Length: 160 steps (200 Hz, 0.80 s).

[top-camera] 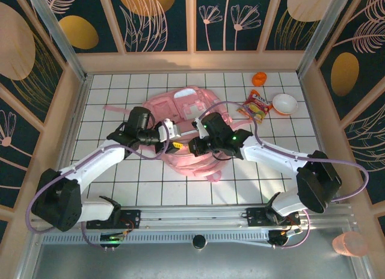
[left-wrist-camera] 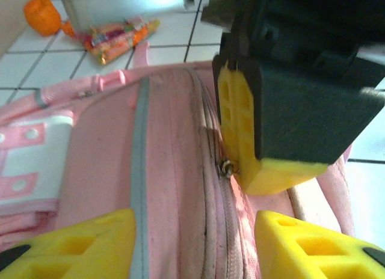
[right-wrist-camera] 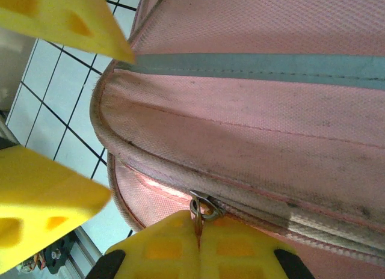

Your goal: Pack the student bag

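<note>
Right wrist view: right gripper [right-wrist-camera: 198, 250] pinched shut on zip pull [right-wrist-camera: 203, 207] of student bag [right-wrist-camera: 252, 110], which lies flat beneath both grippers. Left gripper [left-wrist-camera: 195, 231] jaws apart, empty, just beside the pull. Judgement: pin fabric beside the pull, then draw along the zip line, not upward.

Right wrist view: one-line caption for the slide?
Right gripper pinches the zip pull of the pink student bag; left gripper open alongside.
</note>
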### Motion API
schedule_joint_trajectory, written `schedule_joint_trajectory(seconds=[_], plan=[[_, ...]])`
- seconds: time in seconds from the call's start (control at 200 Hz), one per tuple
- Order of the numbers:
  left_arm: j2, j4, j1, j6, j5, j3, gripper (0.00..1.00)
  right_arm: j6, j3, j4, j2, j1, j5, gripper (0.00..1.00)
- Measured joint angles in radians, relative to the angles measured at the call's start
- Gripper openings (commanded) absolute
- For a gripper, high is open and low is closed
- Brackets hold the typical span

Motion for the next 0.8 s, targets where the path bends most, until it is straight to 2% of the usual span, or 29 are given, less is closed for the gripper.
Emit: schedule_joint_trajectory(seconds=[0.22,0.355,0.44,0.53,0.571,0.661,0.801], plan=[[0.02,-0.034,-0.007,0.032,-0.055,-0.001,0.08,-0.007,-0.001,-0.013,-0.027,-0.032,-0.005,0.0],[-0.011,-0.024,0.004,0.038,-0.076,-0.017,0.03,-0.039,-0.032,-0.036,-0.068,-0.108,-0.028,0.0],[-0.041,-0.023,0.042,0.037,-0.08,-0.042,0.05,-0.058,-0.044,-0.06,-0.082,-0.149,-0.033,0.0],[-0.073,-0.02,0.076,0.041,-0.091,-0.068,0.12,-0.068,-0.044,-0.06,-0.082,-0.151,-0.046,0.0],[-0.087,-0.02,0.082,0.045,-0.1,-0.077,0.17,-0.071,-0.044,-0.052,-0.08,-0.143,-0.054,0.0],[-0.106,-0.027,0.093,0.042,-0.124,-0.083,0.36,-0.071,-0.043,-0.035,-0.069,-0.123,-0.058,0.0],[-0.09,-0.056,0.106,0.045,-0.105,-0.05,0.45,-0.07,-0.021,-0.03,-0.031,-0.093,-0.06,0.0]])
